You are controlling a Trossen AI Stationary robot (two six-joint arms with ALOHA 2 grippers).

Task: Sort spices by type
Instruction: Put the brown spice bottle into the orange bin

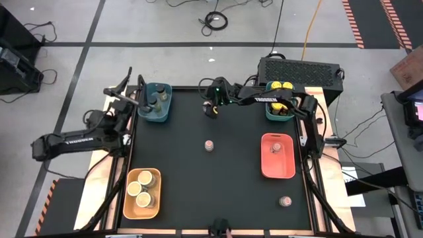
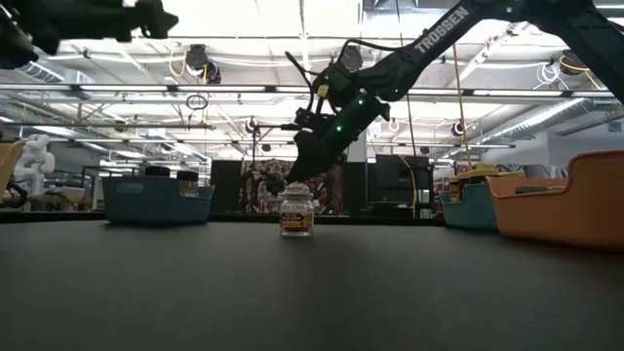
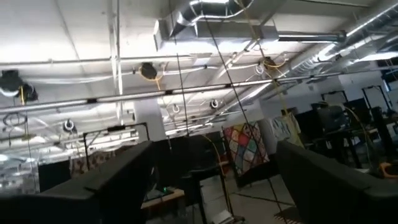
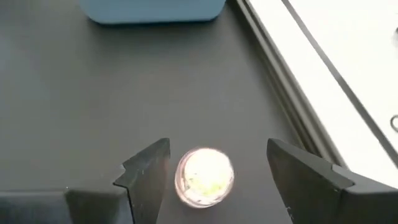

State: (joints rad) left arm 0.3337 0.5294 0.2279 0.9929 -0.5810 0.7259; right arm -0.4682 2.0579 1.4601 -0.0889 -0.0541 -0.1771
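Between my right fingers (image 4: 148, 177), which stand spread apart, sits a pinkish-lidded jar (image 4: 204, 177); its lid shows in the gap, nearer one finger than the other, and I cannot tell whether either one touches it. From above, my right gripper (image 1: 211, 108) hangs over the black mat (image 1: 218, 192) toward twelve o'clock, between the blue tray (image 1: 154, 102) at about ten o'clock and the teal tray (image 1: 279, 104) at about two o'clock. From table height the gripper (image 2: 297, 174) is right above a jar (image 2: 296, 213) standing upright on the mat.

Going outward: a small pinkish-lidded jar (image 1: 209, 145) stands alone near the mat's centre, at six o'clock from my gripper. The red tray (image 1: 277, 156) at three o'clock holds one pinkish-lidded jar (image 1: 277, 147). Another pinkish-lidded jar (image 1: 285, 201) stands loose on the mat at about five o'clock. The teal tray holds yellow-lidded jars (image 1: 279, 86). The blue tray holds dark-lidded jars (image 1: 153, 100). The orange tray (image 1: 142, 194) at seven o'clock holds tan-lidded jars (image 1: 146, 177).

My left gripper (image 1: 135, 87) waits off the mat's edge at ten o'clock, just beside the blue tray. Its fingers (image 3: 118, 186) are spread wide with nothing between them, pointing up at the ceiling.
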